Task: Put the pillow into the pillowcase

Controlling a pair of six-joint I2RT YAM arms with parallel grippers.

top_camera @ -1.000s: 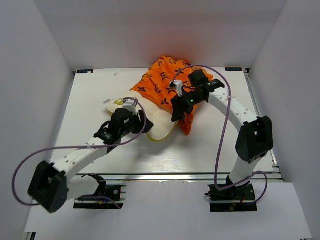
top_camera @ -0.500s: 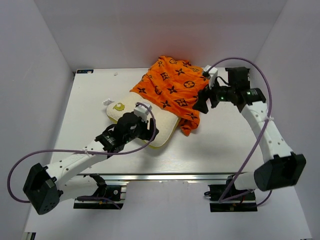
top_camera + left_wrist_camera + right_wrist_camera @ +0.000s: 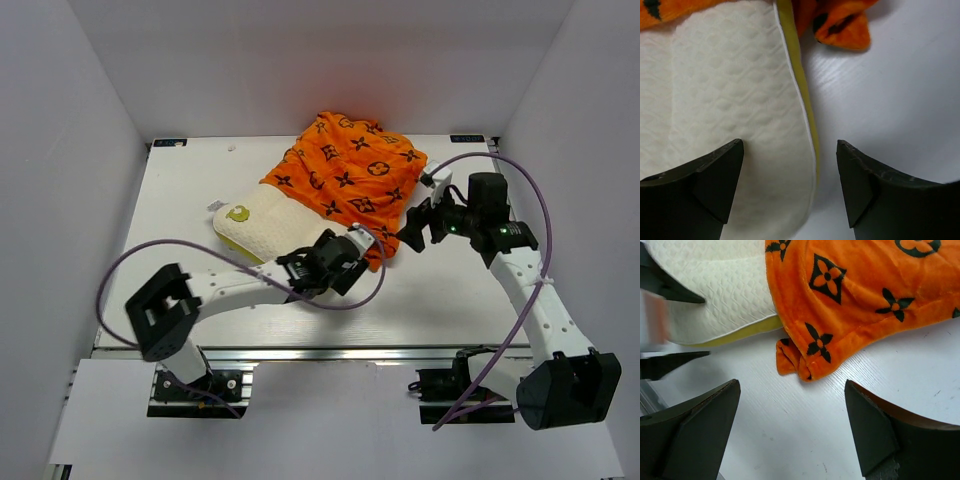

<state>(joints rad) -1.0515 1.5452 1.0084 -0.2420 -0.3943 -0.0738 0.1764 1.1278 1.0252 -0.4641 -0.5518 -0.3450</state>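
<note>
Compared with 1 second ago, much movement on both sides. On the right, withdrawn from on top of the pillowcase (image 3: pixel 350 175) to a place just beside its right edge, above bare table (image 3: pixel 180 200), with the right gripper (image 3: pixel 412 232) spread wide and holding nothing. In the wrist view, only the folded orange corner and white surface between the jaws. On the left, carried from the near-left part of the pillow (image 3: pixel 262 222) across to its right end, close to the hanging corner of the case, with the left gripper (image 3: pixel 350 262) also released. Jaws apart there, 1 on each side of the yellow band, not pressing it as far as can be seen.

Pillow lying flat in the middle of the table, far part under the orange fabric, near part with the logo bare. Cannot tell whether truly inside the opening or only covered.

As a judgement for the task: both grips given up, so probably a new grasp coming, perhaps the pillow end for the left and the case hem for the right. Not finished yet, with a large part of the pillow still outside.
</note>
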